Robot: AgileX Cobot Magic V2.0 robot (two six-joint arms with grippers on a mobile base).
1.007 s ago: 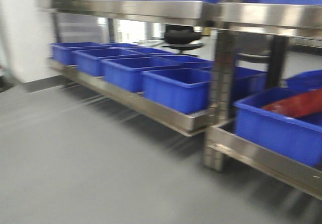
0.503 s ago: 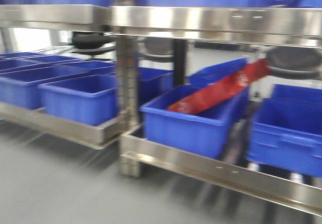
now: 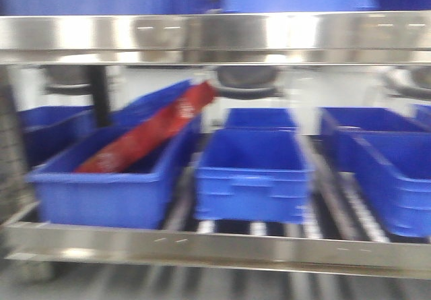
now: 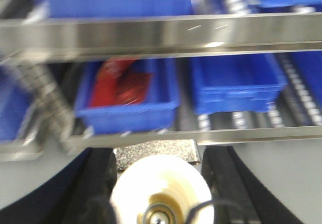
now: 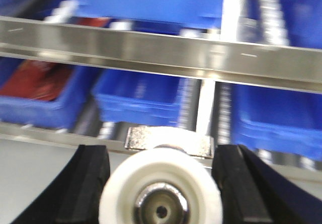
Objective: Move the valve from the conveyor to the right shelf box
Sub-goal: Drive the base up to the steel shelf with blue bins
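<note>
White valve (image 4: 161,189) clamped in left jaws | second valve (image 5: 161,168) in right jaws

White round valve (image 5: 161,194), metal hub, clamped in right tool (image 5: 161,158); similar cream valve (image 4: 162,191) in left tool (image 4: 157,156).

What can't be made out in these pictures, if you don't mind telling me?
- Front view: motion blur smears the print on the red packet.
- Left wrist view: the bottom edge cuts off the left valve, clamped in the left gripper.
- Right wrist view: likewise the right valve in the right gripper.
- The conveyor is partly hidden by the bins.
</note>
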